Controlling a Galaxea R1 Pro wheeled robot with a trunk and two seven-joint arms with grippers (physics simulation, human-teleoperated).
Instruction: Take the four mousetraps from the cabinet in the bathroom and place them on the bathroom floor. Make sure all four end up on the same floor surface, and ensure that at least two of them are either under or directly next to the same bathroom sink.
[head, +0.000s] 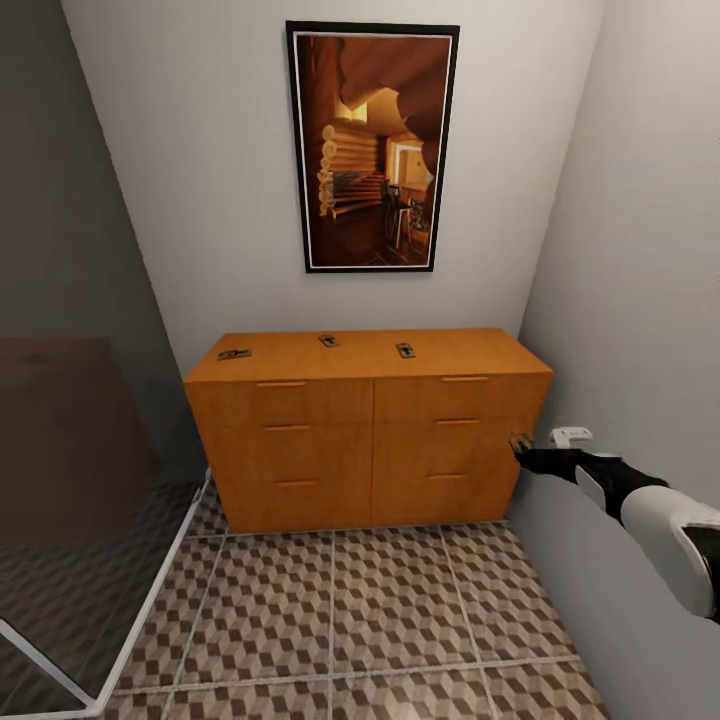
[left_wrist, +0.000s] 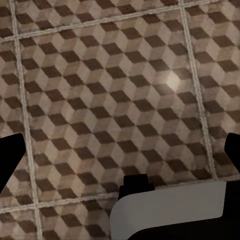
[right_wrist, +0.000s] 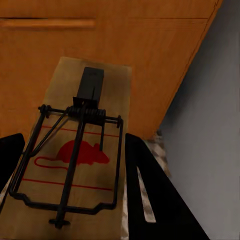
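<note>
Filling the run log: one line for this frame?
right gripper: shut on mousetrap, beside cabinet | cabinet top: three mousetraps | left gripper: open over bathroom floor

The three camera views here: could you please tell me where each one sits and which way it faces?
Head view: high on the robot, looking forward and down at the cabinet, three mousetraps on its top, and the right gripper.
Left wrist view: looks down onto the bathroom floor; dark fingertips at the edges.
Right wrist view: looks along the fingers at a held mousetrap.
Shared: right wrist and head views both show the cabinet.
</note>
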